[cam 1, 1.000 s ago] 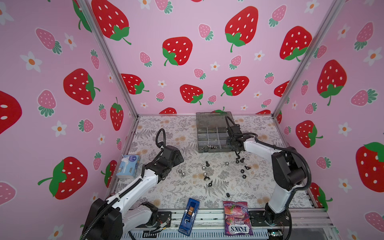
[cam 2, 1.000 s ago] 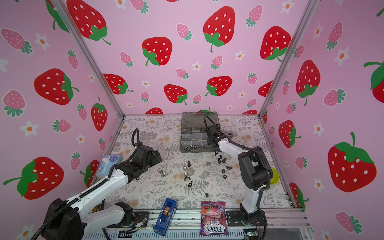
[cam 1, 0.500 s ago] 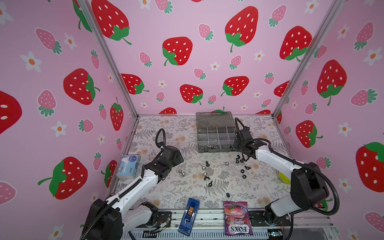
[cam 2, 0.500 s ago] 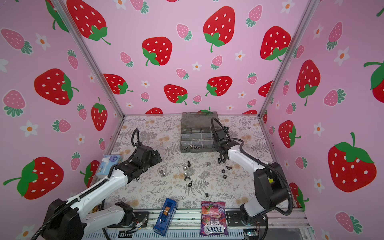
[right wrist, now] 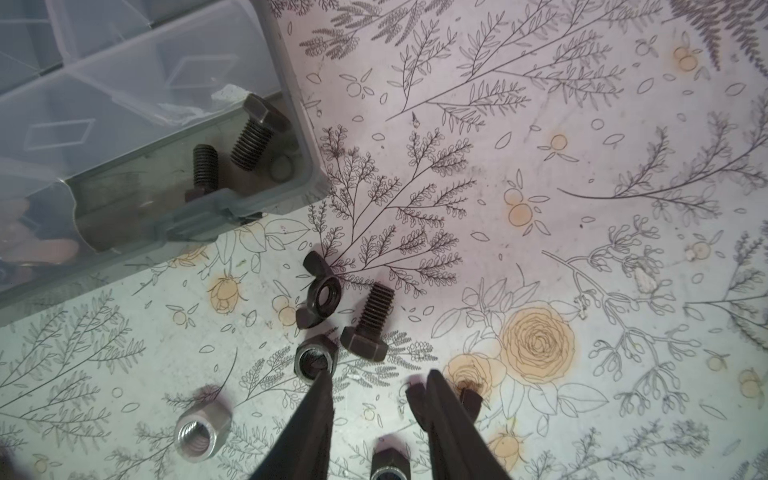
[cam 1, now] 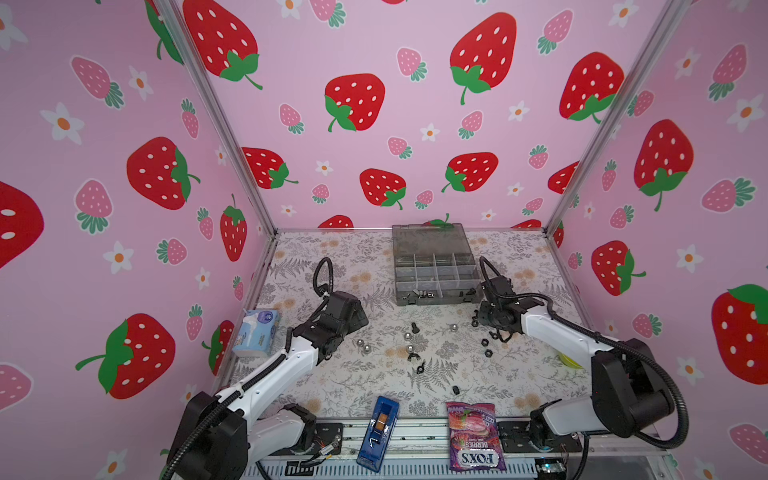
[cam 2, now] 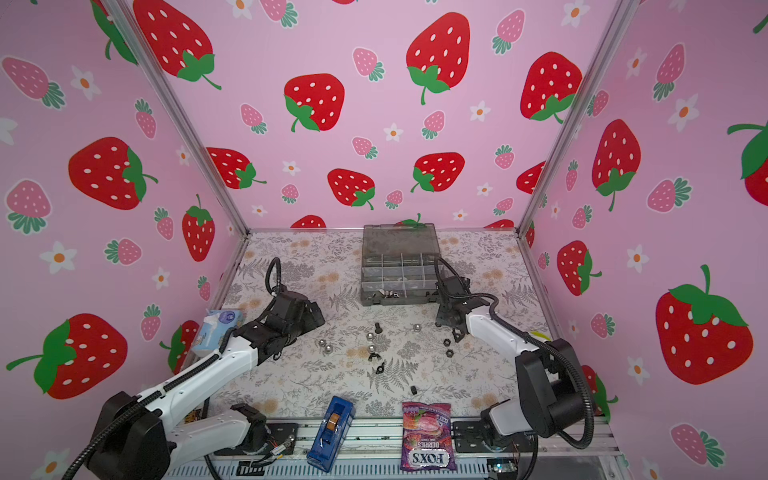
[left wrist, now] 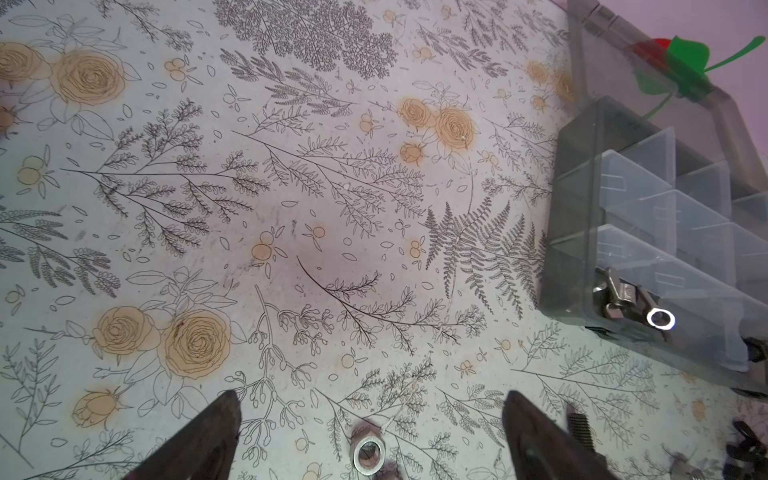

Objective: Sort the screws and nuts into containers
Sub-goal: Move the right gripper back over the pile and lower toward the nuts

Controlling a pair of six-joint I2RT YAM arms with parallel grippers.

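At the front of the desk [cam 1: 332, 390], furthest from the organiser box [cam 1: 397, 272], sit the blue box [cam 1: 379, 432] and candy bag [cam 1: 473, 436]; neither is part of the job. Closer to the organiser, loose nuts [cam 1: 409, 348] and two black screws [cam 1: 414, 327] lie scattered on the desk.

Next the left gripper [left wrist: 370, 399]: jaws wide apart and empty, low by a silver nut [left wrist: 368, 451], well off the organiser's near-left corner. The right gripper [right wrist: 374, 380] has its jaws part-way apart with nothing between them, just off the organiser's near-right corner.

Risk: one right fingertip [right wrist: 320, 386] sits at the rim of a black hex nut [right wrist: 316, 359], and a second screw [right wrist: 368, 324] and a winged nut [right wrist: 318, 297] crowd right beside it. Closing here could flick the nut away or pinch two kinds at once, so the wrong piece lands in a cell. The round silver ones could roll if bumped.

The near-right corner cell [right wrist: 295, 158] already holds two black screws [right wrist: 249, 137]. Silver winged nuts [left wrist: 615, 291] sit in the near row, further left.

A second ago the right arm was over that corner cell; now it's off the organiser, at the cluster. The left arm and loose parts are in the same spots.
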